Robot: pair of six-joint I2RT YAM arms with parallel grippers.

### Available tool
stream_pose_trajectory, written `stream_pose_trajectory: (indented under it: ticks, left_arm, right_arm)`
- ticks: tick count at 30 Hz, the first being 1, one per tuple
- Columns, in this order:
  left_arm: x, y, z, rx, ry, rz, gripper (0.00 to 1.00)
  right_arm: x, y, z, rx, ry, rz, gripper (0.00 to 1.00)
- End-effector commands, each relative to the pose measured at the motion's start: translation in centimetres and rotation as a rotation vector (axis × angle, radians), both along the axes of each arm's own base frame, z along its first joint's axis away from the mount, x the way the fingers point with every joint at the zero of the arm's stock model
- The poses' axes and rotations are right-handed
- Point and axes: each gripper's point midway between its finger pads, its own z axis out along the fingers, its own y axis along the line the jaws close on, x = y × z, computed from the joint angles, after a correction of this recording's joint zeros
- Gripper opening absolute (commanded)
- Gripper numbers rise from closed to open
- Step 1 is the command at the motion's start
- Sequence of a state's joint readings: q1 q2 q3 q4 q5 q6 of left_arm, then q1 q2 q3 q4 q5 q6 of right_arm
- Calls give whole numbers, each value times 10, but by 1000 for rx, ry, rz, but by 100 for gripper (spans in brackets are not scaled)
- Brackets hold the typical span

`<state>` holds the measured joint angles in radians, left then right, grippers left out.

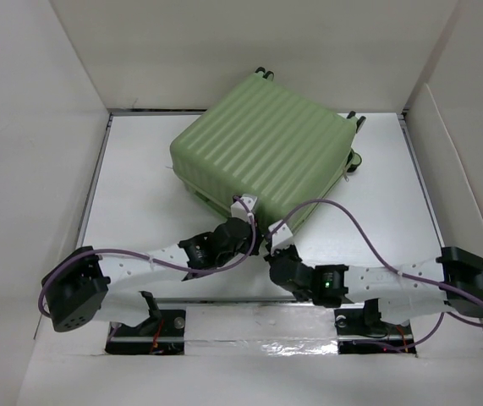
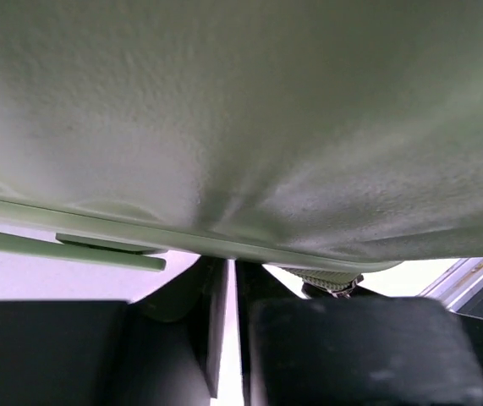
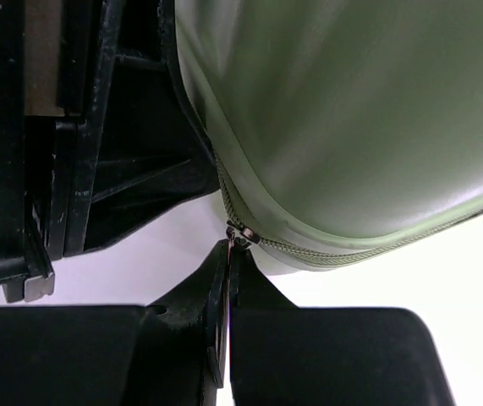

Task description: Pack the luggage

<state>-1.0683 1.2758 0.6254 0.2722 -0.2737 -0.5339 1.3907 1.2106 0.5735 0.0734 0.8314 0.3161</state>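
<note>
- Luggage (image 1: pixel 266 144): hard plastic shell, ribbed, fine-grained, matt with soft sheen.
- Zip (image 3: pixel 309 251): metal, shiny.
- Right gripper (image 3: pixel 229 254): black plastic, matt.
- Table (image 1: pixel 139 169): white, smooth.

— What do we see on our 2 arms?
— White shells on the long links of the left arm (image 1: pixel 131 269) and right arm (image 1: pixel 385 283), with boxy black joint housings (image 1: pixel 76 289) between them.
— And the wiring?
— We count 1 purple cable (image 1: pixel 351 222) per arm, hanging in loose loops. A small green light (image 1: pixel 329 286) glows on the right arm.
— The ends?
— The left gripper (image 2: pixel 227 269) and right gripper (image 3: pixel 228 250) are matte black with blocky fingers. The bases (image 1: pixel 150 326) are black too.
</note>
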Motion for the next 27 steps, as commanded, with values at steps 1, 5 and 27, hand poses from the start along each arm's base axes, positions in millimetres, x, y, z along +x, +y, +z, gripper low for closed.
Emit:
stream_pose_trajectory:
  ticks: [1,5,27]
  left_arm:
    - [26,-41,80,-269,-114,-6,9]
    - [36,-2,73,-261,-98,106,34]
    - [114,173,35,-340,-4,560,35]
  right_arm:
    - [-49,89,61,391,52,217,0]
    - [-24,91,60,421,20,165,0]
    - [-34,75,53,389,53,204,0]
